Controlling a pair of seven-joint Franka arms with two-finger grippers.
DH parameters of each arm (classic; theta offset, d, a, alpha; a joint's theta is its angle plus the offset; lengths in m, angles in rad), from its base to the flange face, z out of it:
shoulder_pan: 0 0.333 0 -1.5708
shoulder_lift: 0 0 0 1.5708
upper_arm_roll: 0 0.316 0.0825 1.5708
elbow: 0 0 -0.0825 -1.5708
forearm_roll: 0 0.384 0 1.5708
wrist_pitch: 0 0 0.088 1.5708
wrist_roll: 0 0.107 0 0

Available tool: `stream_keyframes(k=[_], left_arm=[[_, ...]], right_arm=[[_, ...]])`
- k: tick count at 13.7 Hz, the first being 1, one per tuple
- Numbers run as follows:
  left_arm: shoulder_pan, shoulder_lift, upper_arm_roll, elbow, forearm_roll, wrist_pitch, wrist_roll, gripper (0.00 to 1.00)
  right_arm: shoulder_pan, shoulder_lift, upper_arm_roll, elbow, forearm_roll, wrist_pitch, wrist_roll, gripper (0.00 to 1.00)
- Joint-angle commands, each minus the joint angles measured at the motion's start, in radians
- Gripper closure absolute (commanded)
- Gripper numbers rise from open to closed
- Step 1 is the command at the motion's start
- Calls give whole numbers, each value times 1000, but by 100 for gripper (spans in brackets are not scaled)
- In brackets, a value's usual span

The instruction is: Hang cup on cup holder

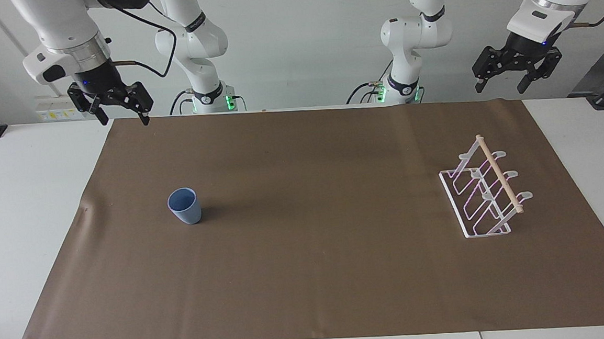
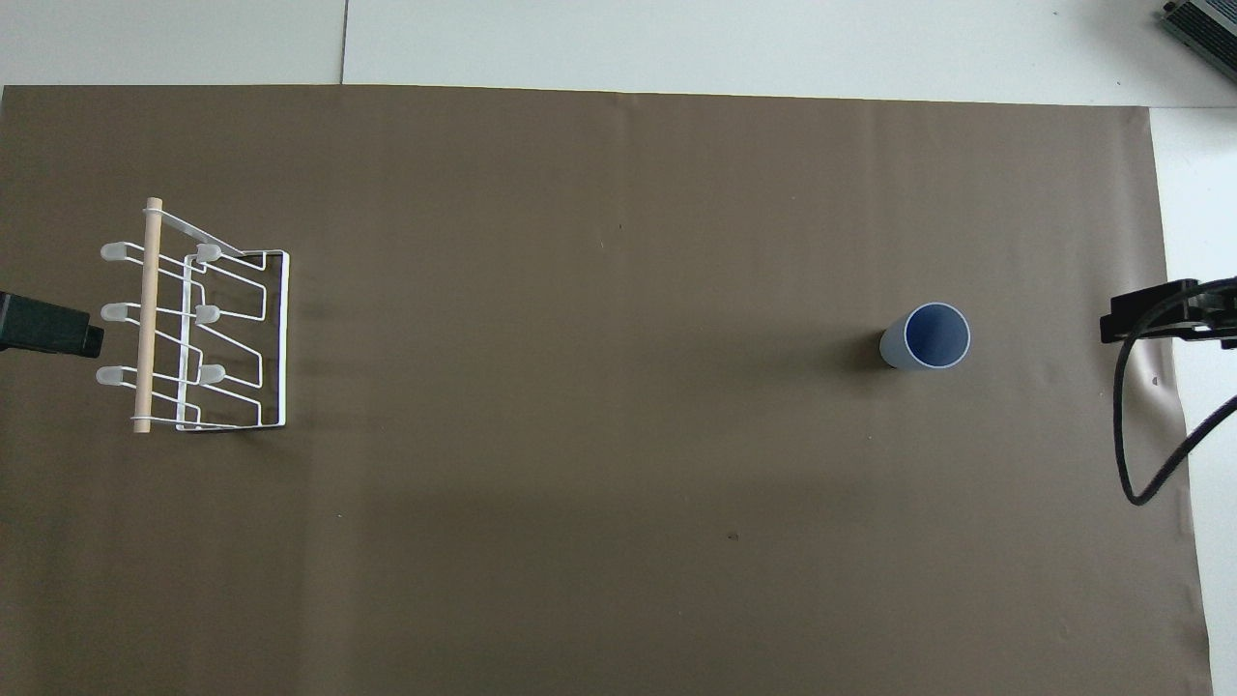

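Note:
The pale blue-grey cup (image 1: 184, 206) stands upright, mouth up, on the brown mat toward the right arm's end of the table; it also shows in the overhead view (image 2: 926, 336). The white wire cup holder (image 1: 487, 195) with its wooden dowel stands toward the left arm's end, and shows in the overhead view too (image 2: 193, 329). Its prongs are bare. My right gripper (image 1: 123, 116) hangs open and empty, high over the mat's edge at its own end. My left gripper (image 1: 501, 85) hangs open and empty, high over the mat's edge at its own end. Neither touches anything.
The brown mat (image 1: 308, 274) covers most of the white table (image 1: 16, 208). A black cable (image 2: 1136, 435) loops down from the right arm at the mat's edge. Only parts of the grippers show in the overhead view, the left (image 2: 48, 326) and the right (image 2: 1165, 314).

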Motion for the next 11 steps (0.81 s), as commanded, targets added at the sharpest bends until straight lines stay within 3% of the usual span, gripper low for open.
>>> stream_keyframes(k=[1,11], left_arm=[[-4,-33,2,-40,15,3,-6,0],[-4,-34,2,-48,15,6,-7,0]], right_arm=[[-3,-10,6,-3,-6,-6,18,0],[-13,-30,6,-59,4,52,15,0]])
